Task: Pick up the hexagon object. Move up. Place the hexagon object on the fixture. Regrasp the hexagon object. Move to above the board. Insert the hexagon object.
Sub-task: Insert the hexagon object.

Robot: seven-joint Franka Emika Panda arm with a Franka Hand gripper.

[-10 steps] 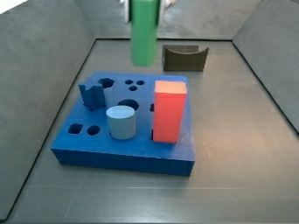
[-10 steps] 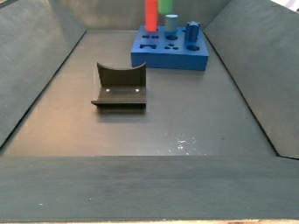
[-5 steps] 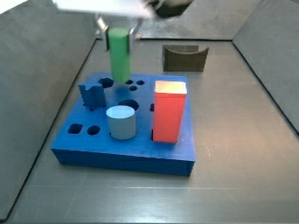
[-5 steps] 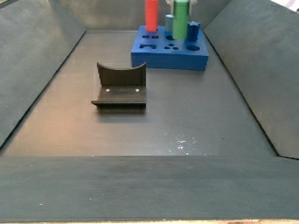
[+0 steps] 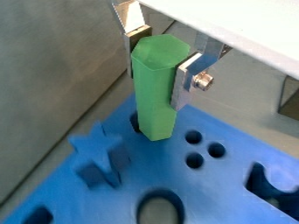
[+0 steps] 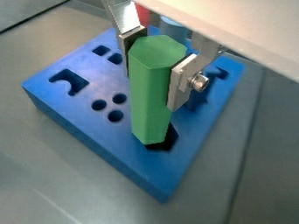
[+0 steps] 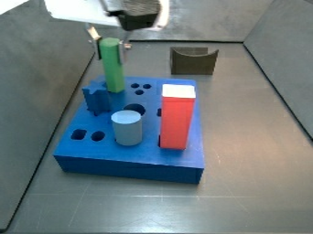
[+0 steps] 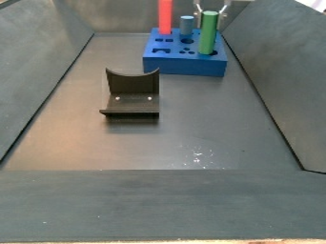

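Observation:
The hexagon object (image 5: pixel 158 92) is a bright green bar held upright, and my gripper (image 5: pixel 160 59) is shut on its upper part, one silver finger on each side. Both wrist views show this grasp (image 6: pixel 155 63). The bar's lower end (image 6: pixel 151 136) meets a dark hole in the blue board (image 6: pixel 87 124). In a side view the hexagon object (image 7: pixel 112 64) stands over the board's (image 7: pixel 184 170) far left corner under the gripper (image 7: pixel 110 38). The dark fixture (image 7: pixel 193 60) stands empty behind the board, apart from it on the floor (image 8: pixel 130 95).
A tall red block (image 7: pixel 178 114) and a pale blue cylinder (image 7: pixel 127 128) stand in the board. A blue star-shaped peg (image 5: pixel 100 156) rises close beside the green bar. Grey walls (image 7: pixel 55 82) enclose the floor on both sides.
The gripper has carried the hexagon object leftward and down, from high above the board's back edge to the hole at its far left corner. Nothing else has moved.

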